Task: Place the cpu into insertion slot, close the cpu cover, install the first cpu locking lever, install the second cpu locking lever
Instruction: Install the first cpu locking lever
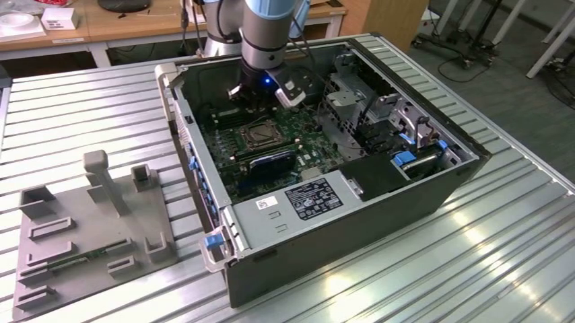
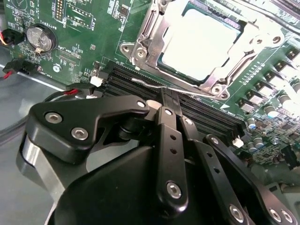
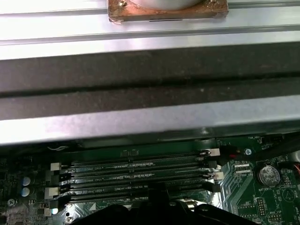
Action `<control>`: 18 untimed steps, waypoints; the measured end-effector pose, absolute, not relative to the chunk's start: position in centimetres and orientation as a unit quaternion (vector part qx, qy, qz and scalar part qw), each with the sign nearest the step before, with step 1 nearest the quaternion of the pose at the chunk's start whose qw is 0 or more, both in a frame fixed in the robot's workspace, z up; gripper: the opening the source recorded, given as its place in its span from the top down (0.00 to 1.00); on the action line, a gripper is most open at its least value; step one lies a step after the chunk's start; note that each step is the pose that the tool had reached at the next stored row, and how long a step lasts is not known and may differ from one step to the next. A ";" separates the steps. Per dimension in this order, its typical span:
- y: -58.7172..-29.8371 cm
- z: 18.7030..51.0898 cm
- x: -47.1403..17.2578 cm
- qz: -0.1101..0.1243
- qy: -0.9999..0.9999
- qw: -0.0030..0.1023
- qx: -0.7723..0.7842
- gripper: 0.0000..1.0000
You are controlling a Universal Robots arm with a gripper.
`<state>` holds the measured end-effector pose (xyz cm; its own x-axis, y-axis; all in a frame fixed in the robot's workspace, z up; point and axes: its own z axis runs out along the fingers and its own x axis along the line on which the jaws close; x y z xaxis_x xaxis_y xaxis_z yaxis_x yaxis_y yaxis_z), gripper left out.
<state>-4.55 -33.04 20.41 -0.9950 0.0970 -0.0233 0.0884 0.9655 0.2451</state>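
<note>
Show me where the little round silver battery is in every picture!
Exterior view: it is too small to pick out on the green circuit board inside the open black computer case.
Second wrist view: the round silver coin battery sits on the board, off one end of the long black memory slots.
First wrist view: the battery lies just past the slots' end.
Shared landmark: those slots, in both wrist views.

The arm (image 1: 262,33) stands vertical at upper centre of the exterior view. The gripper (image 1: 256,104) points down; in the second wrist view its fingers (image 2: 171,140) meet, closed.
</note>
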 end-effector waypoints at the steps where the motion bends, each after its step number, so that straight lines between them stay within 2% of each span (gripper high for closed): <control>1: -33.0 20.3 -4.5 0.123 0.991 0.018 0.047 0.89; 18: -33.1 19.8 -4.5 0.123 0.991 0.018 0.047 0.89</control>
